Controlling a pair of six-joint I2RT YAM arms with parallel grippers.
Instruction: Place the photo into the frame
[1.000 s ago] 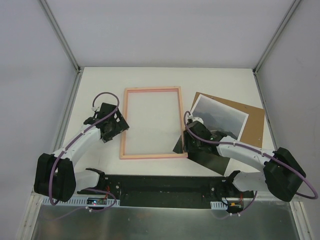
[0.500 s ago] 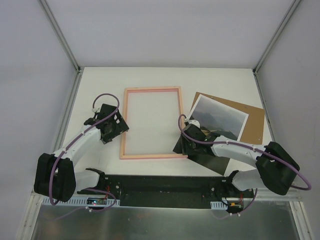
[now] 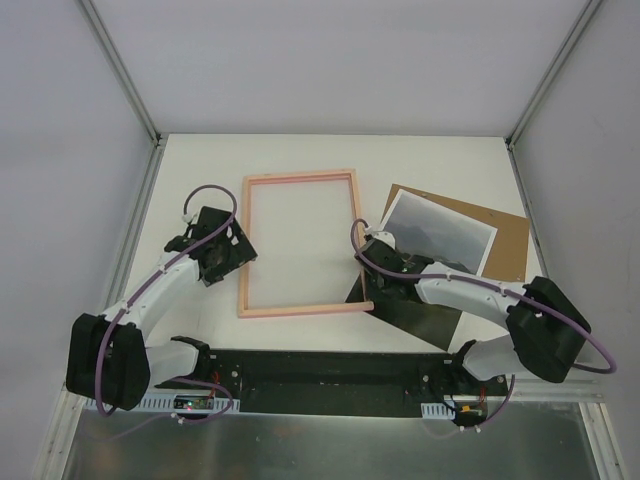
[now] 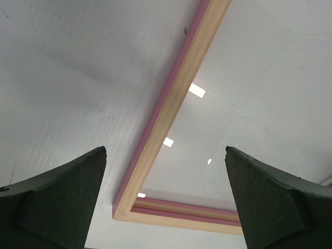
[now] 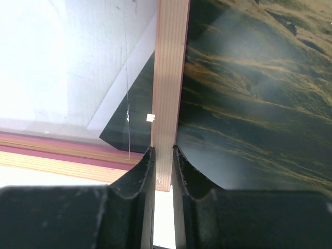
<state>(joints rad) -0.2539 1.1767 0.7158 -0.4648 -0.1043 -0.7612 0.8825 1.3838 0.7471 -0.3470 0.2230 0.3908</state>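
Frame: your thin pink rectangular picture frame (image 3: 245, 250) has a matt painted face and a bare, pale wood edge with fine straight grain.
Pane: the clear sheet (image 4: 249, 119) inside it is smooth and glossy, throwing back small bright squares of light.
Photo: the large rectangular paper landscape print (image 3: 440, 232) carries a slight sheen over its dark hills.
Board: the plain brown backing board (image 3: 508, 245) looks matt, like cardboard.
Table: the white tabletop (image 3: 200, 170) is matt and faintly marked.
Fingers: the black fingers (image 4: 57, 202) of your left gripper (image 4: 165, 150) look like finely speckled matt plastic; your right gripper (image 5: 163, 149) looks the same.
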